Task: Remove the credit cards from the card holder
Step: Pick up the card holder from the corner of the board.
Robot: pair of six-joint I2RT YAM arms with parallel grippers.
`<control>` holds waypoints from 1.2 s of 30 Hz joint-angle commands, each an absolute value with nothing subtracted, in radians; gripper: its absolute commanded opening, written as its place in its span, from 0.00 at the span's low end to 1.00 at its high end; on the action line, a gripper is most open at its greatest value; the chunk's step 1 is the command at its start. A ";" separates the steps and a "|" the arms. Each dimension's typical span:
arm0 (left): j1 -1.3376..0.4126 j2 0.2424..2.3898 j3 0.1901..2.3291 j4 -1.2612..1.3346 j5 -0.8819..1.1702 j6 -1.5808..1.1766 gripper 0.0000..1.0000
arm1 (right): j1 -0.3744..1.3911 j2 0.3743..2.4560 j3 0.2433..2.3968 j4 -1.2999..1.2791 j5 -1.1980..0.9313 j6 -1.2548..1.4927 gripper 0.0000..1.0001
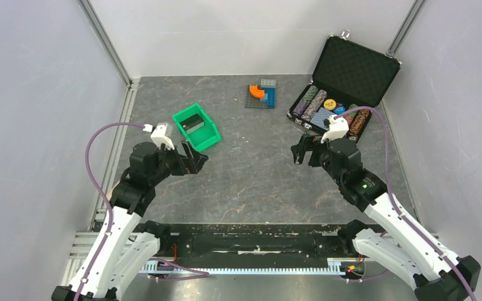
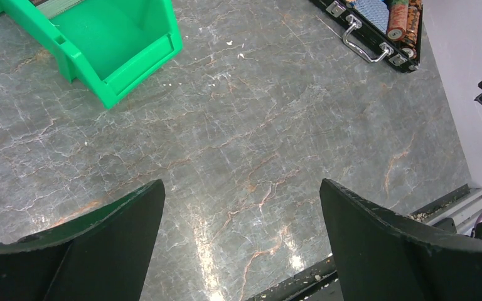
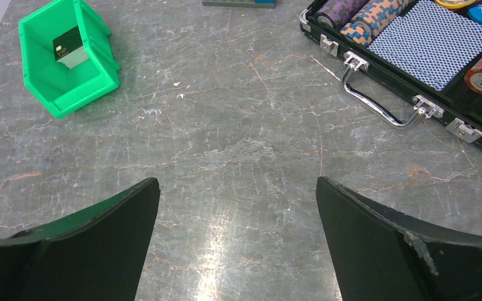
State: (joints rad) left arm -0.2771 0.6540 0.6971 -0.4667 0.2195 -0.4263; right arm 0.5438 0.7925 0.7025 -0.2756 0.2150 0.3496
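Observation:
The card holder (image 3: 77, 58) is a green bin (image 1: 209, 140) at the left middle of the table. A dark credit card (image 3: 66, 42) with gold lettering lies on top of a stack of cards in it. From above the stack reads as one grey-black rectangle (image 1: 192, 123). My left gripper (image 1: 196, 157) hovers just in front of the bin's near corner, open and empty (image 2: 241, 185). My right gripper (image 1: 301, 150) hangs over bare table to the right, open and empty too (image 3: 238, 182).
An open black chip case (image 1: 351, 69) sits at the back right with rolls of poker chips (image 3: 370, 15) and a blue patterned deck (image 3: 430, 41); its chrome handle (image 3: 383, 106) faces the table's middle. Toy bricks (image 1: 262, 94) lie at the back centre. Grey walls close in both sides.

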 commanded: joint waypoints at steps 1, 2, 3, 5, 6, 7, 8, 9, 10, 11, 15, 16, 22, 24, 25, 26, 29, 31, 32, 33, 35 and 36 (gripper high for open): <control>-0.278 0.653 0.727 -0.445 0.206 -0.450 1.00 | 0.542 0.775 0.720 -0.226 0.223 0.347 0.98; -0.278 0.655 0.727 -0.447 0.199 -0.451 1.00 | 0.541 0.774 0.721 -0.224 0.218 0.345 0.98; -0.278 0.661 0.727 -0.451 0.186 -0.452 1.00 | 0.542 0.774 0.721 -0.222 0.209 0.345 0.98; -0.278 0.674 0.730 -0.469 0.151 -0.454 1.00 | 0.542 0.770 0.715 -0.209 0.187 0.338 0.98; -0.278 0.681 0.733 -0.478 0.124 -0.457 1.00 | 0.542 0.768 0.711 -0.203 0.177 0.335 0.98; -0.278 0.690 0.737 -0.492 0.092 -0.462 1.00 | 0.541 0.765 0.706 -0.196 0.167 0.330 0.98; -0.278 0.701 0.740 -0.507 0.034 -0.480 1.00 | 0.542 0.758 0.699 -0.190 0.160 0.324 0.98; -0.278 0.711 0.747 -0.529 -0.046 -0.505 1.00 | 0.542 0.754 0.693 -0.182 0.153 0.315 0.98; -0.278 0.725 0.752 -0.557 -0.149 -0.543 1.00 | 0.542 0.746 0.685 -0.175 0.148 0.306 0.98; -0.278 0.738 0.760 -0.580 -0.251 -0.580 1.00 | 0.542 0.740 0.678 -0.171 0.143 0.300 0.98; -0.274 0.819 0.783 -0.618 -0.552 -0.666 1.00 | 0.542 0.709 0.664 -0.147 0.113 0.277 0.98; -0.272 0.841 0.789 -0.617 -0.605 -0.685 1.00 | 0.541 0.701 0.655 -0.133 0.094 0.275 0.98; -0.192 1.120 0.955 -0.813 -0.869 -0.996 0.97 | 0.541 0.659 0.619 -0.050 -0.060 0.255 0.98; -0.153 1.208 0.998 -0.878 -0.880 -1.118 0.99 | 0.541 0.661 0.629 -0.045 -0.097 0.246 0.98; -0.125 1.246 1.016 -0.919 -0.887 -1.164 0.99 | 0.541 0.661 0.636 -0.044 -0.115 0.241 0.98; -0.099 1.293 1.044 -0.964 -0.898 -1.230 0.99 | 0.541 0.662 0.644 -0.044 -0.128 0.240 0.98; -0.010 1.411 1.112 -1.111 -0.910 -1.359 1.00 | 0.542 0.653 0.658 -0.049 -0.156 0.239 0.98; 0.072 1.467 1.132 -1.147 -0.859 -1.403 1.00 | 0.541 0.640 0.658 -0.047 -0.162 0.243 0.98; 0.107 1.483 1.128 -1.138 -0.822 -1.404 0.99 | 0.542 0.632 0.657 -0.047 -0.161 0.244 0.98; 0.133 1.495 1.119 -1.130 -0.801 -1.416 0.98 | 0.542 0.626 0.654 -0.049 -0.161 0.246 0.98; 0.173 1.510 1.102 -1.121 -0.780 -1.447 0.93 | 0.541 0.615 0.653 -0.055 -0.153 0.246 0.98; 0.184 1.517 1.100 -1.120 -0.783 -1.459 0.91 | 0.541 0.608 0.653 -0.060 -0.149 0.247 0.98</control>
State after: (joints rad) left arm 0.1253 1.5021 1.0935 -1.0550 -0.7788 -1.2869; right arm 0.5430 0.6373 0.6216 -0.0975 -0.1345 0.2592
